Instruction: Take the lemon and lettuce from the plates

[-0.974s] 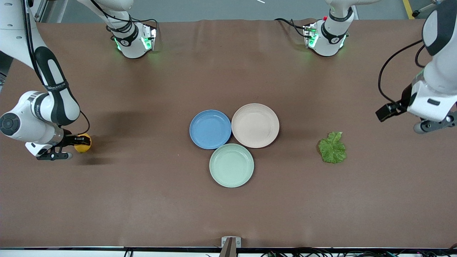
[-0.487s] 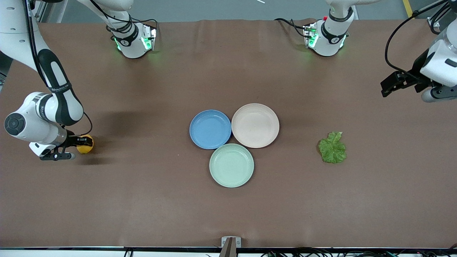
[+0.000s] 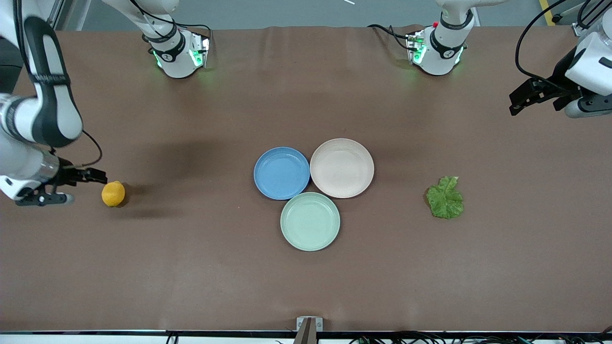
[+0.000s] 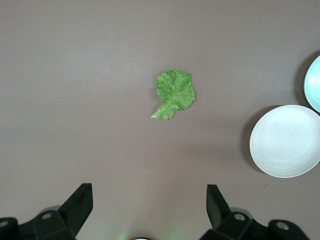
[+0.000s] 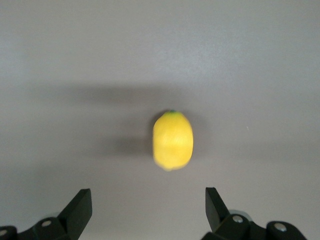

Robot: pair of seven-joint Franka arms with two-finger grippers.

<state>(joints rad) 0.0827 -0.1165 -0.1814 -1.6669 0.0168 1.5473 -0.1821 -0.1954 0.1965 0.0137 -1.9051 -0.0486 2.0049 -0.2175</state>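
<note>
The lemon lies on the bare table at the right arm's end; it also shows in the right wrist view. My right gripper is open and empty, raised beside the lemon; in its own view it shows as. The lettuce lies flat on the table toward the left arm's end, also in the left wrist view. My left gripper is open and empty, high over the table's left-arm end. The blue plate and the beige plate sit empty mid-table.
A pale mint-green plate touches both other plates, nearer to the front camera. The beige plate and the mint plate's rim show in the left wrist view. The two arm bases stand at the table's back edge.
My right gripper has opened, let go of the lemon and risen away from it; the lemon now rests on the table. My left gripper has lifted and drawn away from the lettuce.
</note>
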